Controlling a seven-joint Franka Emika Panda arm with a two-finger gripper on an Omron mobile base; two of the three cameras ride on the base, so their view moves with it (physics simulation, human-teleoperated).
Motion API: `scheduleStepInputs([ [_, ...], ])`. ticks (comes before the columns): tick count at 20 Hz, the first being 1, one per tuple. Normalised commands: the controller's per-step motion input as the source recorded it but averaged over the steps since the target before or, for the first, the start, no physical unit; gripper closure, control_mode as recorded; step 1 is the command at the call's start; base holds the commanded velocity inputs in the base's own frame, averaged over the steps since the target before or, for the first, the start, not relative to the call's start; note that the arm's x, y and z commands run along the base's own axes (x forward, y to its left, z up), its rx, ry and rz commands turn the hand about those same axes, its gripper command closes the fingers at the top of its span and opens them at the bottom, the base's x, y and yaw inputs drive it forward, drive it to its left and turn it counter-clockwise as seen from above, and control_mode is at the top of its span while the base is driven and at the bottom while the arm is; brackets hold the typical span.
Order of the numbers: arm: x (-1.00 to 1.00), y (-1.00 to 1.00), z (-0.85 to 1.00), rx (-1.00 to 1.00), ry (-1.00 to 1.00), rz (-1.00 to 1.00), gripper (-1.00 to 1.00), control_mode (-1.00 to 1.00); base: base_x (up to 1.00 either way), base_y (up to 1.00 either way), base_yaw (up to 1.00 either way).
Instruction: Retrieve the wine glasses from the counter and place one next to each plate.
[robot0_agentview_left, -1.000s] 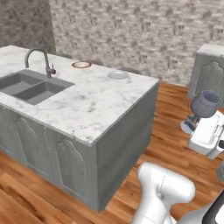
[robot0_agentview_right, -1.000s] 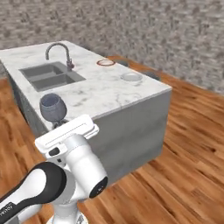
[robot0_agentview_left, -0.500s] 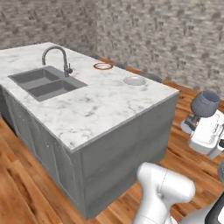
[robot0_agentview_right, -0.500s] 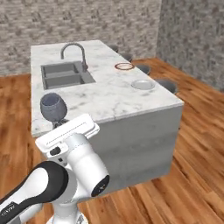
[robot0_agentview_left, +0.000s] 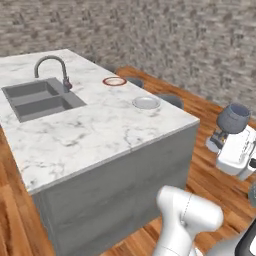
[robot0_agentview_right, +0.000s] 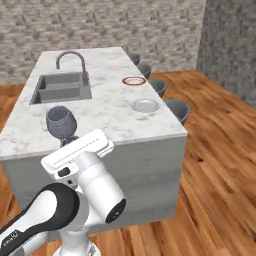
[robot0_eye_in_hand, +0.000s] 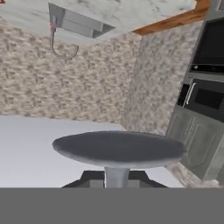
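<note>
So I have one small stemmed wine glass of clear grey-tinted glass (robot0_agentview_right: 61, 121) carried upright above the white hand, its rounded bowl riding on the near side of the white grey-veined marble island (robot0_agentview_right: 107, 115) and well apart from it. The gripper (robot0_agentview_right: 69, 142) is pinching the thin stem just under the bowl; in the hand view the glass's round foot (robot0_eye_in_hand: 118, 148) spreads like a disc right over the dark fingertips (robot0_eye_in_hand: 89, 177), which fits a narrow squeeze on the stem. I judge I am holding it by the stem and keeping it vertical so it neither tips nor slips while the base rolls. On the island, past the grey double sink (robot0_agentview_left: 37, 100) with its curved steel faucet (robot0_agentview_left: 52, 70), both plates lie along the far edge where the grey stools (robot0_agentview_right: 177, 107) stand: the plain grey-white round plate (robot0_agentview_left: 146, 103) nearer the island's end corner, and the white plate with a red-orange rim (robot0_agentview_left: 114, 81) further along that edge, level with the sink. They sit there, I take it, as place settings for the stools. The glass in my grip belongs next to one of them, and I would pick the bare marble beside the plain plate, since it lies closest to the island's end. This is mid-carry by my reckoning; nothing stands beside either plate yet.
</note>
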Motion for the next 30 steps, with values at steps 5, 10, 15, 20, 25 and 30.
scheduleStepInputs([
  [5, 0.0, 0.0, 0.0, 0.0, 0.0, 0.0, 1.0, 1.0, 0.32, -1.0, 0.35],
  [10, 0.0, 0.0, 0.0, 0.0, 0.0, 0.0, 1.0, 1.0, 0.29, -0.92, 0.57],
  [15, 0.0, 0.0, 0.0, 0.0, 0.0, 0.0, 1.0, 1.0, 0.06, -0.52, 0.82],
  [20, 0.0, 0.0, 0.0, 0.0, 0.0, 0.0, 1.0, 1.0, 0.0, -0.36, 0.91],
  [25, 0.0, 0.0, 0.0, 0.0, 0.0, 0.0, 1.0, 1.0, -0.02, -0.49, 0.87],
  [30, 0.0, 0.0, 0.0, 0.0, 0.0, 0.0, 1.0, 1.0, -0.72, -0.86, 0.75],
])
